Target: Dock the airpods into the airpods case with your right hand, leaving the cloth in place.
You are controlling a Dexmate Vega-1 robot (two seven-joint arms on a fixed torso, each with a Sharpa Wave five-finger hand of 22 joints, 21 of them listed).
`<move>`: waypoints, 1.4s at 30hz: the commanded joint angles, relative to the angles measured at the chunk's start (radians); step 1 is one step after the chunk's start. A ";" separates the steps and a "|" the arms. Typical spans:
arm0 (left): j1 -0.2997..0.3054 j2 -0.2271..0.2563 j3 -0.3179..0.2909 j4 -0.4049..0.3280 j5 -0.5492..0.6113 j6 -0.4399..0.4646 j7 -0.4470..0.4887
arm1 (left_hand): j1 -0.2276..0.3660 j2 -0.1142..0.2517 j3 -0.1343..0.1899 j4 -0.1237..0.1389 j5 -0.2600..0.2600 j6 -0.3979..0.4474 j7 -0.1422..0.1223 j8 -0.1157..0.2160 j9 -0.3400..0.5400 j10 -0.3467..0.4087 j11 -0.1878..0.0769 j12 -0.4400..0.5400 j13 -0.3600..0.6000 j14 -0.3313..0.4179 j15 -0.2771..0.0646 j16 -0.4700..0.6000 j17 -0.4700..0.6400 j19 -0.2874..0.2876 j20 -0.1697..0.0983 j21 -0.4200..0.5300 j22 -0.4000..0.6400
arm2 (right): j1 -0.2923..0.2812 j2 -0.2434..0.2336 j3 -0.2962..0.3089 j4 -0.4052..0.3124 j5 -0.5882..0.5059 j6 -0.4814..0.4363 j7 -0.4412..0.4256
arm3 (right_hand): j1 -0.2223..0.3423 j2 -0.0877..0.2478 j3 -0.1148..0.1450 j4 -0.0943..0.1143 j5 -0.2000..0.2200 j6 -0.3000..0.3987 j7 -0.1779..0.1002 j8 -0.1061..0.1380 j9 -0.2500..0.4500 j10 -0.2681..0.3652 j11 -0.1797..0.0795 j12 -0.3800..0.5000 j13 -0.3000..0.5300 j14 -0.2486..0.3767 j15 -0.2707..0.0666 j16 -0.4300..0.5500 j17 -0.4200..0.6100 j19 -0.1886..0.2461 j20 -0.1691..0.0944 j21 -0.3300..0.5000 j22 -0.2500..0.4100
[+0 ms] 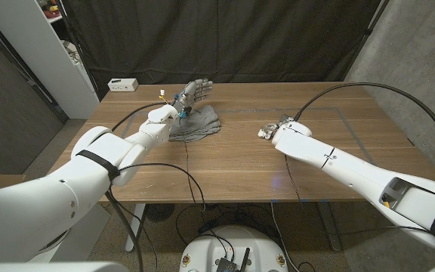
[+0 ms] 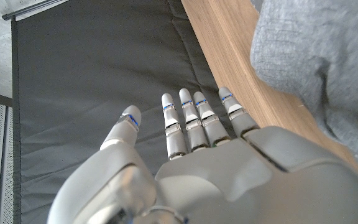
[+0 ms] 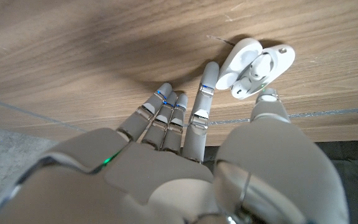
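Right hand (image 3: 185, 180) fingers apart | thumb seemingly touching airpods case (image 3: 253, 68)

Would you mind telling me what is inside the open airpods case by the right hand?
In the right wrist view the airpods case lies open on the table, with white rounded shapes inside. Whether an earbud is seated cannot be told; the right hand covers nothing of it.

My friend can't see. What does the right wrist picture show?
The robot's right hand reaches over the wooden table toward an open white airpods case. Its fingers are spread, nearly at the case, holding nothing.
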 commanded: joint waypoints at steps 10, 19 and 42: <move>0.007 0.003 -0.006 0.003 -0.004 0.012 -0.001 | -0.005 -0.003 0.004 0.002 0.007 0.004 -0.001 -0.002 0.002 0.008 0.000 -0.003 0.005 -0.005 0.002 0.001 0.001 0.000 0.002 0.006 0.003 | -0.010 -0.004 -0.012 0.010 0.002 0.050 -0.003 | 0.105 0.015 0.036 -0.052 0.013 0.053 -0.013 0.047 0.039 0.040 -0.024 0.012 0.008 0.023 -0.073 0.010 0.007 0.010 -0.008 0.011 0.007; 0.010 0.003 -0.009 0.003 -0.006 0.013 -0.004 | -0.007 -0.005 0.003 0.001 0.007 0.005 -0.001 -0.002 0.002 0.006 0.002 -0.004 0.005 -0.005 0.003 0.001 0.002 0.000 0.002 0.006 0.003 | -0.043 -0.020 0.002 0.000 -0.006 0.124 -0.008 | 0.192 0.025 0.064 -0.074 0.018 0.072 -0.026 0.079 0.067 0.059 -0.037 0.016 0.012 0.031 -0.093 0.016 0.011 0.000 -0.012 0.010 0.009; 0.043 -0.002 -0.059 0.002 -0.041 -0.142 -0.055 | -0.004 0.005 0.010 0.002 0.010 0.010 -0.022 0.000 0.001 0.023 -0.012 0.003 0.006 0.005 -0.002 0.005 0.003 -0.003 0.006 0.005 0.003 | -0.221 -0.052 0.244 -0.258 0.018 0.139 -0.135 | 0.008 0.088 0.024 0.057 -0.023 -0.243 -0.079 -0.035 0.074 -0.053 -0.014 -0.031 0.037 -0.048 -0.052 0.002 0.057 -0.070 0.010 0.001 0.013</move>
